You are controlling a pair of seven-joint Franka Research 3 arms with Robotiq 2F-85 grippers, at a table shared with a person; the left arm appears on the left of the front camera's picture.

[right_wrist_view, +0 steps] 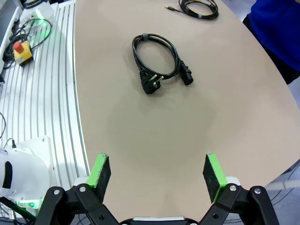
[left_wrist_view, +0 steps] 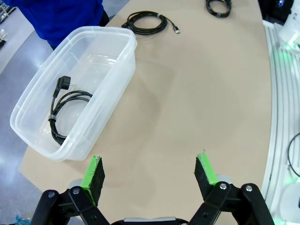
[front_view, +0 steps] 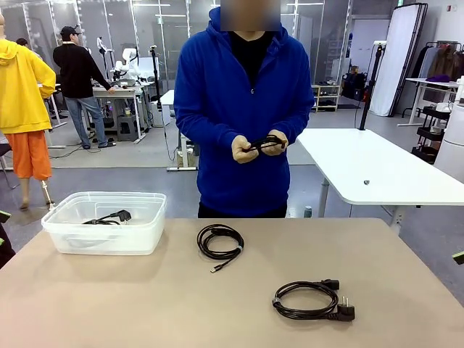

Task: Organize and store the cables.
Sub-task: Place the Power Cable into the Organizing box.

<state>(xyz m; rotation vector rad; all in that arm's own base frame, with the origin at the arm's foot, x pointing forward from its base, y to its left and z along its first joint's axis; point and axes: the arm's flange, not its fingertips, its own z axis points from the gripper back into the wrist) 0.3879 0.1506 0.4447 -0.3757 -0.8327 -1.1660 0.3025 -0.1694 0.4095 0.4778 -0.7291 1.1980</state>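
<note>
A coiled black cable (front_view: pixel 109 217) (left_wrist_view: pixel 64 111) with a plug lies inside the clear plastic bin (front_view: pixel 58 232) (left_wrist_view: pixel 112 61) at the table's left. A thinner coil (front_view: pixel 220 241) (left_wrist_view: pixel 145 22) (right_wrist_view: pixel 199 8) rests at the table's middle, a thicker power cable (front_view: pixel 308 299) (right_wrist_view: pixel 157 62) (left_wrist_view: pixel 218 6) at the front right. The person in a blue hoodie holds another black cable (front_view: pixel 264 143) in both hands above the far edge. My left gripper (left_wrist_view: pixel 149 172) hovers open over bare table beside the bin. My right gripper (right_wrist_view: pixel 157 171) is open above bare table, short of the power cable.
The tan table (front_view: pixel 145 304) has free room between the cables. A white table (front_view: pixel 377 167) stands behind at the right. Ribbed white base plates (right_wrist_view: pixel 42 93) with a red stop button (right_wrist_view: pixel 21 50) flank the table. Other people stand far back left.
</note>
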